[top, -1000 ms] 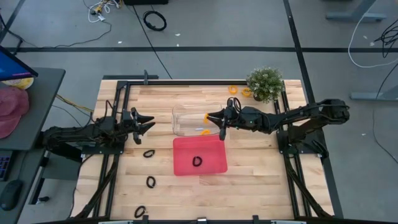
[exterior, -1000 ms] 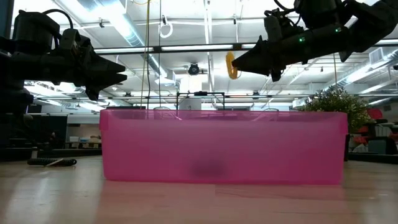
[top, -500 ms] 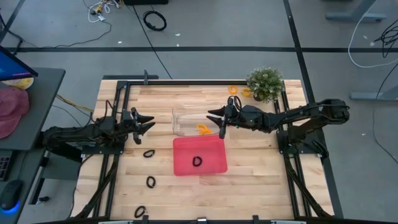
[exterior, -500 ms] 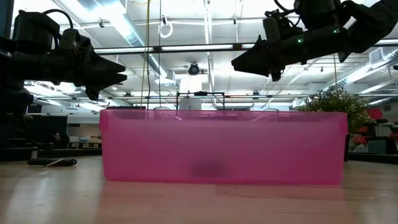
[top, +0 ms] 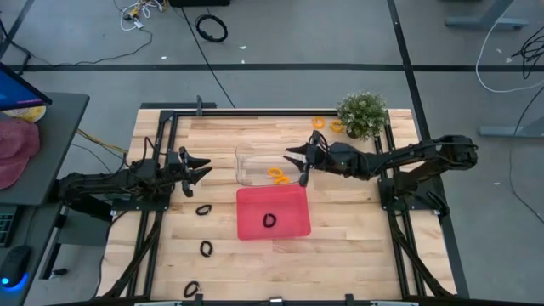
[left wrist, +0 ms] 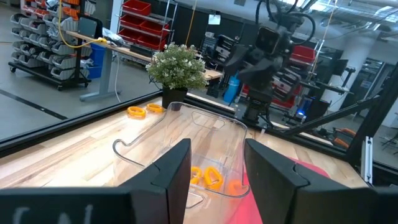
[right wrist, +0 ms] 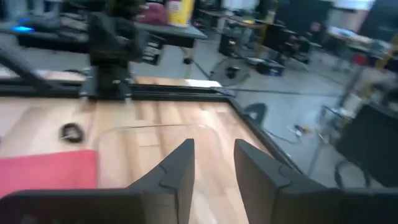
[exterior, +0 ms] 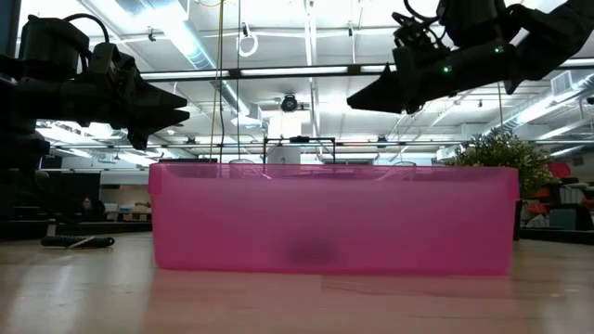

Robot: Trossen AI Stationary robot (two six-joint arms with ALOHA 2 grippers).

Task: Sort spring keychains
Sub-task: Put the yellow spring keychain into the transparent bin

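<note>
Where wood tabletop [top: 340, 246] ends, grey floor [top: 297, 34].

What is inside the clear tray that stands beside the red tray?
In the clear tray lie orange spring keychains; the left wrist view shows about three. The right gripper hangs above the tray's edge, empty and open. The left wrist's own fingers cover part of the tray's floor.

My right hand [top: 297, 162] has let go: the orange spring keychain [top: 276, 175] it was holding up a second ago is out of its fingers and now lies in the clear tray [top: 255, 156], beside what looks like another orange one, though I can't count them for sure from above. The right hand's fingers stand apart now, and it has pulled back slightly toward the plant side.
</note>
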